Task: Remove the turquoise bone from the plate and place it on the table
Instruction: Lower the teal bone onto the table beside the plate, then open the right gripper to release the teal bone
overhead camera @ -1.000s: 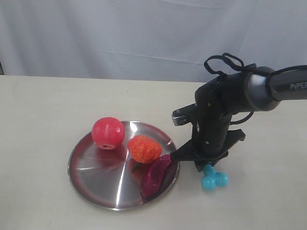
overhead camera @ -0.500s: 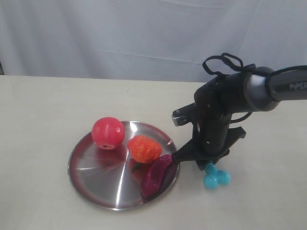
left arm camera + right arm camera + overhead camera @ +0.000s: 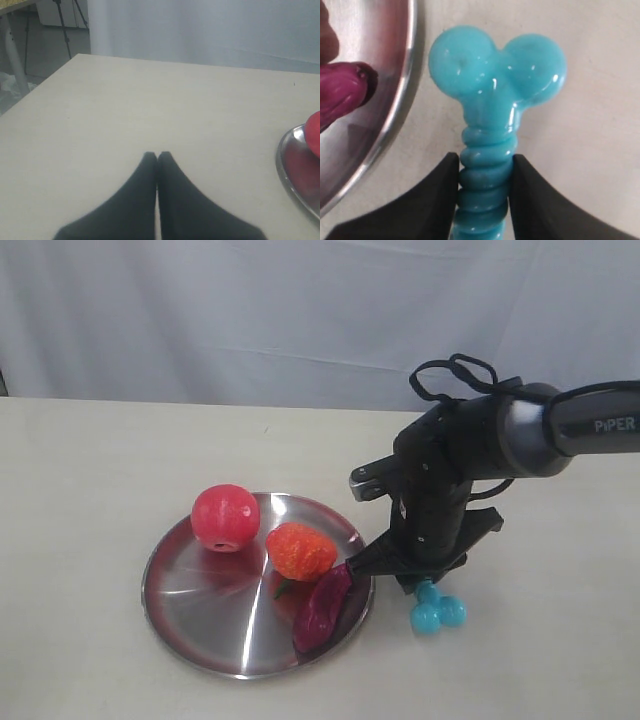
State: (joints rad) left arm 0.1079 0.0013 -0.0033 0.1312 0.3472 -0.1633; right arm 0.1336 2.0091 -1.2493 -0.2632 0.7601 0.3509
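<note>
The turquoise bone (image 3: 436, 612) hangs knobs-down just right of the plate (image 3: 200, 610), over the table (image 3: 560, 640). My right gripper (image 3: 428, 582) is shut on its ribbed shaft. In the right wrist view the black fingers press both sides of the turquoise bone (image 3: 492, 100), my right gripper (image 3: 485, 165) holding it beside the plate's rim (image 3: 395, 115). Whether the knobs touch the table I cannot tell. My left gripper (image 3: 157, 156) is shut with nothing in it, over bare table left of the plate (image 3: 295, 170).
On the plate lie a red apple (image 3: 225, 517), an orange-red strawberry (image 3: 300, 550) and a purple sweet potato (image 3: 322, 607) whose tip nears the right gripper. A white curtain (image 3: 300, 310) backs the table.
My right gripper has shifted slightly left, toward the plate's rim, carrying the turquoise bone with it. The foods on the plate have not moved.
</note>
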